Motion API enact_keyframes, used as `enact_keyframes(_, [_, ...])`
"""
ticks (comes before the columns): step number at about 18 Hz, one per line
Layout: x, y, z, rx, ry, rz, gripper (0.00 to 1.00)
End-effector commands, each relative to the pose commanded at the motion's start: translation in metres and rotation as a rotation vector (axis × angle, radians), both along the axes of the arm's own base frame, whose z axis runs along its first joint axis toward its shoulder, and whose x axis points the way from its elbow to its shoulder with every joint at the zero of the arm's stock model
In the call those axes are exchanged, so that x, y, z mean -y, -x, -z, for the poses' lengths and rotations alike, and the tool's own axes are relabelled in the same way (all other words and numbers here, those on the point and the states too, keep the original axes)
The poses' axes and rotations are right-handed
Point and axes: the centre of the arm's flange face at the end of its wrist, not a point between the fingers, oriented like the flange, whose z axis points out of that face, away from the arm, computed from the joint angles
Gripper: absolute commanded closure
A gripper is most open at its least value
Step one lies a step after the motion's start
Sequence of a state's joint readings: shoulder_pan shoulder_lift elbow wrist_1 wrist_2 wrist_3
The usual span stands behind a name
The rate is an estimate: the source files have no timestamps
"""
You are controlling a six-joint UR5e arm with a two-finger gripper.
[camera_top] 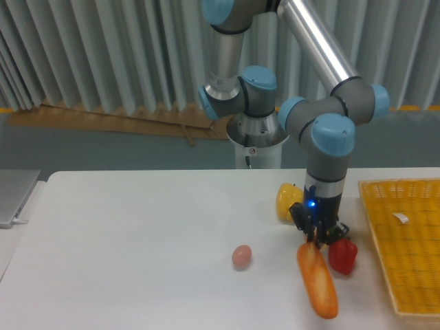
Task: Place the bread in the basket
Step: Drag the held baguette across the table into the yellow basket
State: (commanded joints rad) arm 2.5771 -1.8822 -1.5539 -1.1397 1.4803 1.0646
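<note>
The bread (318, 282) is a long orange-golden baguette held up above the table, its far end pointing up toward the gripper. My gripper (317, 237) points straight down right over that far end, with its fingertips gripping the bread. The dark fingers blend together, but they are closed on it. The basket (402, 275) is a flat yellow woven tray at the right edge of the table, with a small white tag (401, 218) inside, and it holds nothing else.
A red pepper (342, 256) sits right beside the gripper, between the bread and the basket. A yellow pepper (289, 200) is just behind the gripper on its left. A small pinkish ball (241, 256) lies left of the bread. A grey object (15, 196) is at the far left.
</note>
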Motion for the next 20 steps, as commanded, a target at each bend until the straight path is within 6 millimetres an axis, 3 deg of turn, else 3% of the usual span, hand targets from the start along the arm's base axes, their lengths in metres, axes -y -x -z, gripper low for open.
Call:
enact_keyframes(4, [0.007, 0.001, -0.019, -0.026, -0.018, -0.01, 1.0])
enact_keyframes(9, [0.035, 0.035, -0.033, -0.064, -0.027, 0.01, 1.0])
enact_keyframes(18, [0.098, 0.101, -0.003, -0.039, -0.022, 0.058, 1.0])
enact_keyframes(20, [0.107, 0.108, -0.001, -0.041, -0.022, 0.069, 1.0])
